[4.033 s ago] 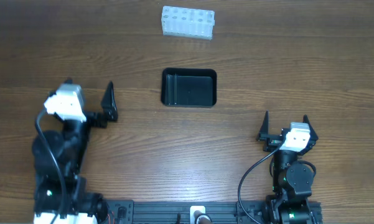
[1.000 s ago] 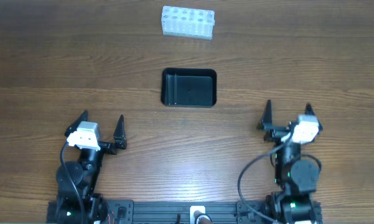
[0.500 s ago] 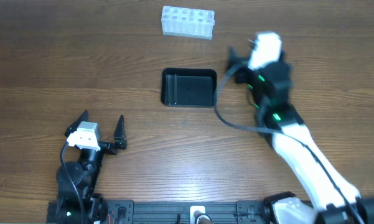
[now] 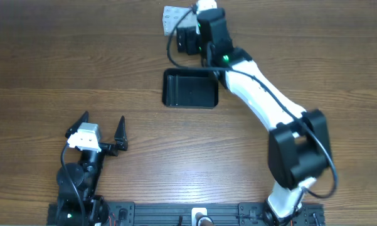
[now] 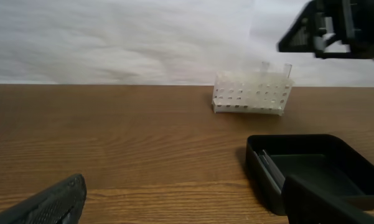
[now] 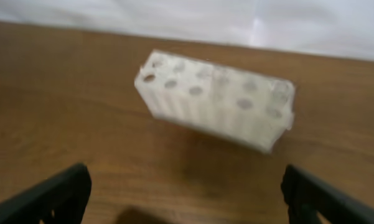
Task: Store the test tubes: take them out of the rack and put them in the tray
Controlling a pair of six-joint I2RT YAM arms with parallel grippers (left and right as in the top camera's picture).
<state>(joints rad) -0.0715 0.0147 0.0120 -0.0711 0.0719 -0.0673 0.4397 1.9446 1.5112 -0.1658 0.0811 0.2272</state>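
Wooden counter [image 4: 81,50]: test tubes [image 5: 288,67] in rack [image 6: 218,109], black tray [image 4: 190,105] with tubes in it, my right pincer [image 6: 185,183] gaping, holding nothing, near rack; storing begun.

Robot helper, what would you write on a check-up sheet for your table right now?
Surface: brown wooden table, bare apart from the job's things.
Job's things: white rack at the far edge, at least two clear tubes poking up at one end; black tray nearer the arms, holds clear tubes.
Clutter: nothing seen.
Grippers: right claw open, lifted by the rack; left claw open, near its base, holding nothing.
Cables: a black cable runs down the left arm, another along the right arm; neither touches the rack or tray.
Surroundings: white wall behind the table.
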